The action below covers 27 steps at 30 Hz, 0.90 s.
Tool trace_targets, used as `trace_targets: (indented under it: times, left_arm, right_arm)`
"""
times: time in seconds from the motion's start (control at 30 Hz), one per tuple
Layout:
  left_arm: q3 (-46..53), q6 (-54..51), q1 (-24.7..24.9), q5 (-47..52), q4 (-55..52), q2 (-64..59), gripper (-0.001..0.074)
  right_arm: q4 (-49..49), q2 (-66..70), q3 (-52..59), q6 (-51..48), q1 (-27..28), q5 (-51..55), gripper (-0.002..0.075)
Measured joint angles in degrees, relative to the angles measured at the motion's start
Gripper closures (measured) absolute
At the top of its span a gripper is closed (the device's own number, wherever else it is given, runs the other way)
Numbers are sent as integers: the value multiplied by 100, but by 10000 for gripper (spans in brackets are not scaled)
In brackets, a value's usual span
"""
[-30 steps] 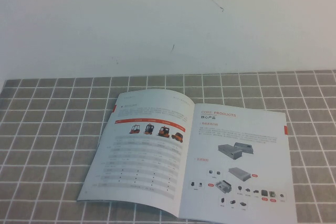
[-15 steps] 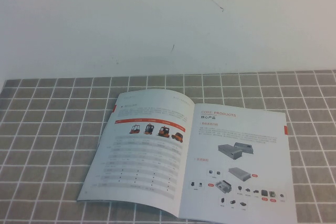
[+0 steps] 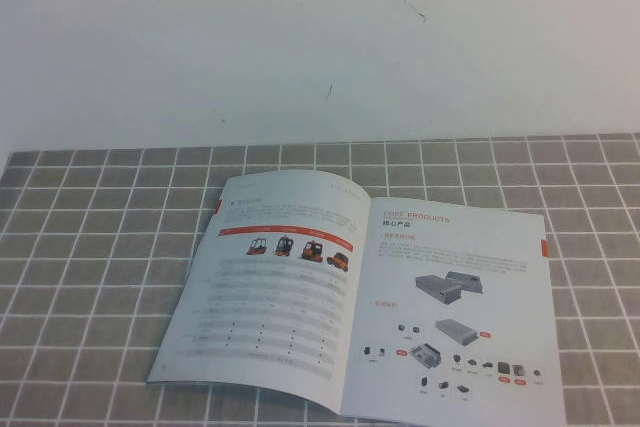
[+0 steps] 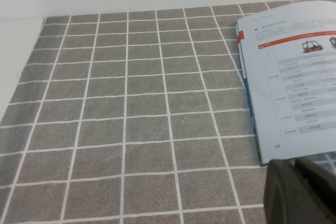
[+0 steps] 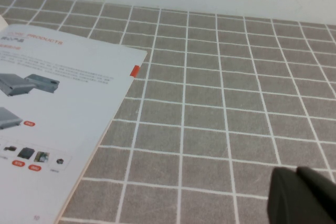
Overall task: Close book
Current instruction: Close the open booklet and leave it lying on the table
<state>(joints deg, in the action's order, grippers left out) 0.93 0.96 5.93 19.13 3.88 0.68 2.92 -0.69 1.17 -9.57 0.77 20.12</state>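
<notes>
Trouble would most likely begin at the near edge of the thin open book of glossy white printed pages [image 3: 370, 297], which lies in the middle of the bench [image 3: 100, 247] covered in grey cloth with white grid lines. A push there, rather than a lift, could skid the whole book away or crease one sheet. The left gripper [image 4: 302, 192] hangs low near the book's near left corner. The right gripper [image 5: 302, 195] hangs over bare cloth, apart from the right page. Only a dark sliver of each shows, so I cannot tell whether either is spread or pressed together. Beyond stands a plain white wall [image 3: 300, 37].
</notes>
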Motion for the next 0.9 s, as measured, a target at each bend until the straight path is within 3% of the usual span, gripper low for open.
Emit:
trace_targets:
  times: [0.23, 0.43, 0.6, 0.9]
  left_arm:
    - [0, -34, 0, -123, 86, 0, 737]
    - [36, -62, 0, -1058, 144, 0, 737]
    - [36, -127, 0, -2546, 152, 0, 737]
    - [36, -127, 0, -4645, 178, 12, 737]
  right_arm:
    - [0, 0, 0, -11, 0, 0, 728]
    - [-153, 0, 46, -62, 0, -471, 728]
    - [-202, 0, 46, -441, 0, -1742, 728]
    - [-202, 0, 46, -586, 0, -4998, 728]
